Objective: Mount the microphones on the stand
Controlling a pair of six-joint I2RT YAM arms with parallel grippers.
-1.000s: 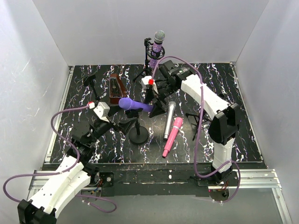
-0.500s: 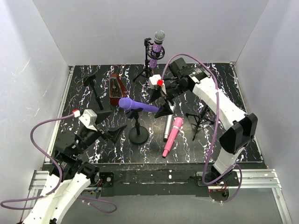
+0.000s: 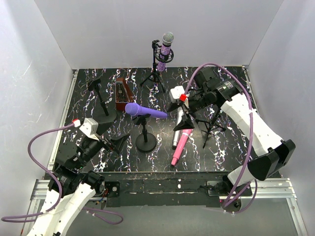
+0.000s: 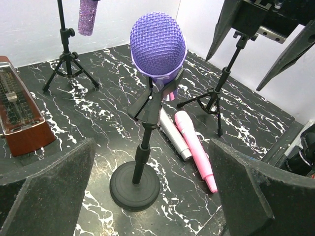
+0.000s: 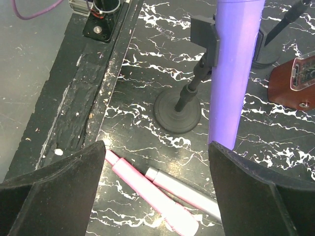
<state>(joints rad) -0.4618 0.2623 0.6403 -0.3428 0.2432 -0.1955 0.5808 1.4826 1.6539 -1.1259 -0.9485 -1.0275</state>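
The smooth violet microphone (image 3: 144, 110) sits clipped in a round-base stand (image 3: 145, 141), also seen in the left wrist view (image 4: 157, 44) and the right wrist view (image 5: 237, 69). The glittery purple microphone (image 3: 166, 49) stands in a tripod stand at the back. The pink microphone (image 3: 179, 145) and the silver-grey microphone (image 3: 177, 133) lie side by side on the table, also in the left wrist view (image 4: 194, 147) and the right wrist view (image 5: 152, 189). My right gripper (image 3: 183, 123) hangs open above them. My left gripper (image 3: 115, 140) is open and empty, left of the round-base stand.
A dark red wedge-shaped box (image 3: 121, 93) stands at the back left. An empty stand (image 3: 101, 101) is left of it. An empty black tripod stand (image 3: 210, 125) stands right of the lying microphones. White walls enclose the table.
My right gripper has swung from near the violet microphone rightward and nearer, over the pink and silver microphones. My left gripper has drawn back from the round-base stand toward the near left.
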